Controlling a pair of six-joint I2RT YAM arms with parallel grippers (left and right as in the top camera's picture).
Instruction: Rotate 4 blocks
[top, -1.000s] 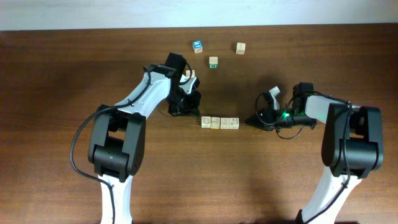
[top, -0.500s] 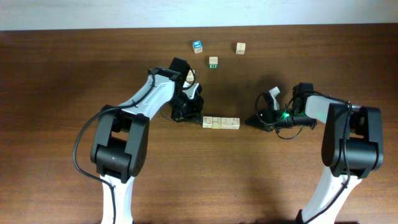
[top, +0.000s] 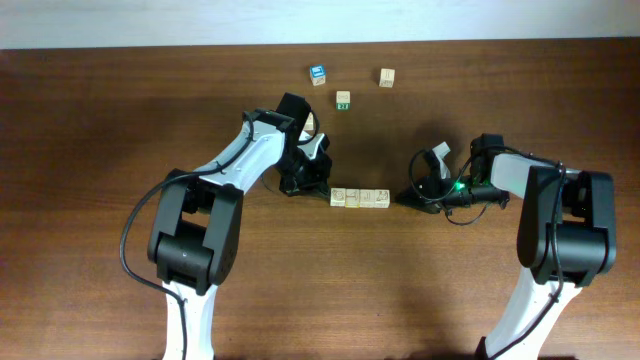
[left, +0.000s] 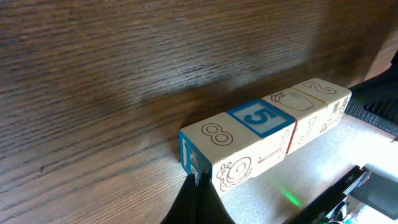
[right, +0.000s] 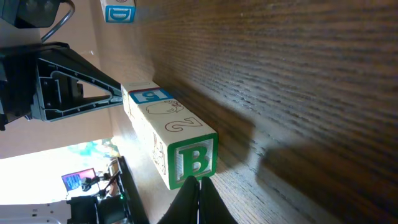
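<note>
Overhead: you are seeing the blocks (top: 359, 198) lying as one tight row on the table (top: 100, 120). The left gripper (top: 322, 190) is sitting pinched shut and empty at one end of the row, the right gripper (top: 403, 197) likewise at the other.

Left wrist: closed fingertips (left: 198, 199) are meeting the row's near end.

Right wrist: closed fingertips (right: 198, 198) are pointing at the "B" block (right: 189, 158) ending the row.

Handling, judged: light, rigid, smooth wood, likely sliding easily. You are best pinching opposite flat sides, one cube at a time.

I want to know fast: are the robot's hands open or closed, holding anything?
Left hand: closed, holding nothing, tips at the row of blocks.
Right hand: closed, holding nothing, tips at the B block.
</note>
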